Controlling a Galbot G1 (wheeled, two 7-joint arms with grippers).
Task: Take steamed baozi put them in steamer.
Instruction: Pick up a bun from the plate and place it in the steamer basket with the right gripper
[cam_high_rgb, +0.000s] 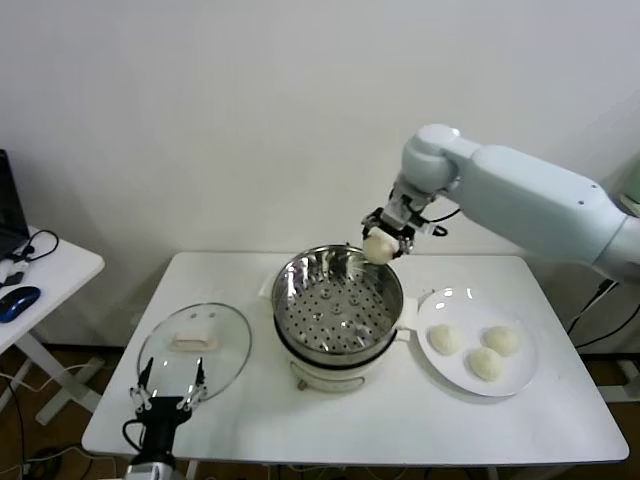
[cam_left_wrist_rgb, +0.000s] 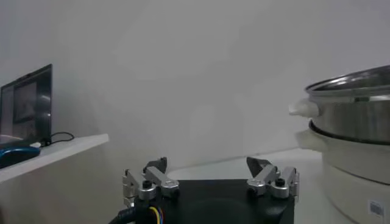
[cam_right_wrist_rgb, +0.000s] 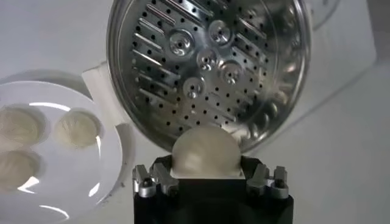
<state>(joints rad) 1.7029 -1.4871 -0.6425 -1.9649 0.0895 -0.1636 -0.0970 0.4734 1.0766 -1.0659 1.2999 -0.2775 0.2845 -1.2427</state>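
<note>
My right gripper (cam_high_rgb: 385, 243) is shut on a white baozi (cam_high_rgb: 378, 247) and holds it in the air over the far right rim of the steel steamer (cam_high_rgb: 338, 303), which stands on its cream pot base and holds no bun. In the right wrist view the baozi (cam_right_wrist_rgb: 205, 151) sits between the fingers above the steamer's perforated bottom (cam_right_wrist_rgb: 207, 64). Three more baozi (cam_high_rgb: 444, 339) (cam_high_rgb: 502, 340) (cam_high_rgb: 486, 364) lie on the white plate (cam_high_rgb: 450, 298) to the steamer's right. My left gripper (cam_high_rgb: 172, 385) is open and empty, low at the table's front left.
A glass lid (cam_high_rgb: 225, 350) lies flat on the table left of the steamer, just beyond the left gripper. A side table with a mouse (cam_high_rgb: 18, 302) stands at far left. The steamer's side (cam_left_wrist_rgb: 356, 115) shows in the left wrist view.
</note>
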